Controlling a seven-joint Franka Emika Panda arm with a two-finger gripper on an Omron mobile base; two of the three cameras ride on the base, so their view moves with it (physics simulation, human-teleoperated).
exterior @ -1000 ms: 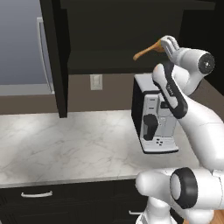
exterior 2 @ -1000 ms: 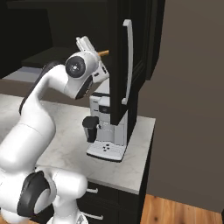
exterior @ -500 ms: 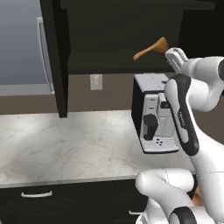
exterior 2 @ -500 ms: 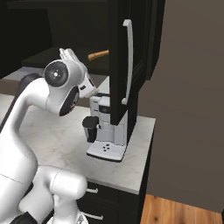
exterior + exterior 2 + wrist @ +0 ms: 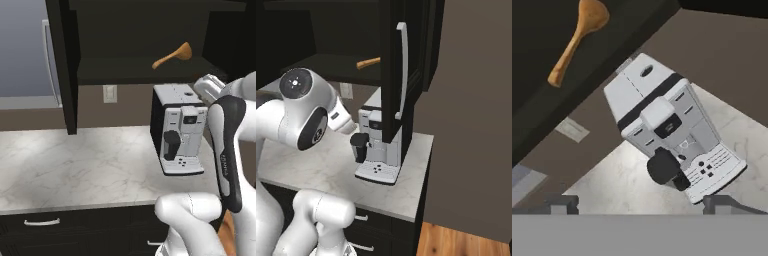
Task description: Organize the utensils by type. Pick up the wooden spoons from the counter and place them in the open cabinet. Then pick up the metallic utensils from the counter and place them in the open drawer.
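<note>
Wooden spoon [image 5: 172,56] lies in your open cabinet [image 5: 125,70]; 1 is done. Your jaws stand wide apart, empty; find the other utensils next

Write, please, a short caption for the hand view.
Open gripper above the coffee machine; one wooden spoon lies on the cabinet shelf.

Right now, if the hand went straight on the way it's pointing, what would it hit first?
Most likely the coffee machine on the counter: it sits dead centre ahead of the open hand, with nothing showing in between. Depth is hard to judge.
</note>
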